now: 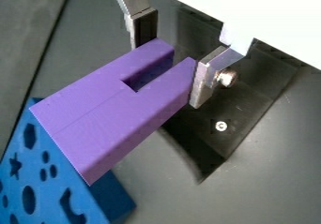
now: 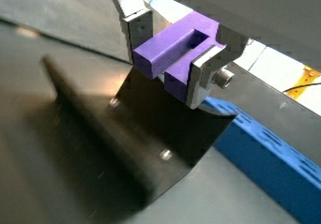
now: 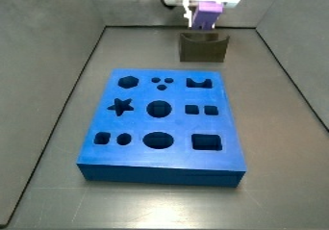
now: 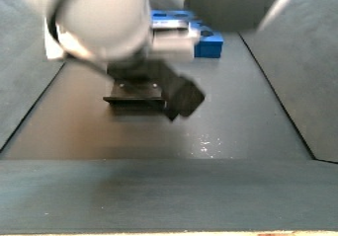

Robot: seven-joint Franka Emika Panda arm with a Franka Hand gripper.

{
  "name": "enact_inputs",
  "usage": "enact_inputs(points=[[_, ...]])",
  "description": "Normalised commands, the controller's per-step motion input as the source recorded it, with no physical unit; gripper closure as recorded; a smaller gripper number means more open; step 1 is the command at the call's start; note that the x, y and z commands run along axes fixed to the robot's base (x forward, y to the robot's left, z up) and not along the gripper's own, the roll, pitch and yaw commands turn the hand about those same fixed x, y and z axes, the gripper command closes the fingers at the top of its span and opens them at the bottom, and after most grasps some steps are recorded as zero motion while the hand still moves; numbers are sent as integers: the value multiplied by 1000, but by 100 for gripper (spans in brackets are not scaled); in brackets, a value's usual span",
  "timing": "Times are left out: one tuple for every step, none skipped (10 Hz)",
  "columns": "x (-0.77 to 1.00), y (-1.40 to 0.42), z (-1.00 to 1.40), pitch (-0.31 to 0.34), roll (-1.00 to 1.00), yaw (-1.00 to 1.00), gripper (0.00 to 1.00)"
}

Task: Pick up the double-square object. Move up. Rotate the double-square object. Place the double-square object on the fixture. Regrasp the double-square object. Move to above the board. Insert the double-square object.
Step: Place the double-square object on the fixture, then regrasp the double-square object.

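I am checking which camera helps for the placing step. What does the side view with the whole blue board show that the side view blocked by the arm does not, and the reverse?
Only the first: all the board's cut-outs, and the gripper holding the double-square object above the fixture. Only the second: the blurred arm close up. Both: fixture and board.

Lab test rig, dark walled enclosure (image 3: 290, 89)

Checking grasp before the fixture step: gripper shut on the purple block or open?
Shut on it. In both wrist views the gripper fingers press both sides of the double-square object, above the fixture.
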Motion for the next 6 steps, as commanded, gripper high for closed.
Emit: enact_inputs(points=[[169,87,-664,33,-219,-137,100],[129,69,-474,20,-177,-126,100],[97,66,-234,-5,-165,-113,100],[0,0,0,0,0,0,0],[0,0,1000,-21,25,-46,0],[-1,0,1000,-20,26,-45,0]])
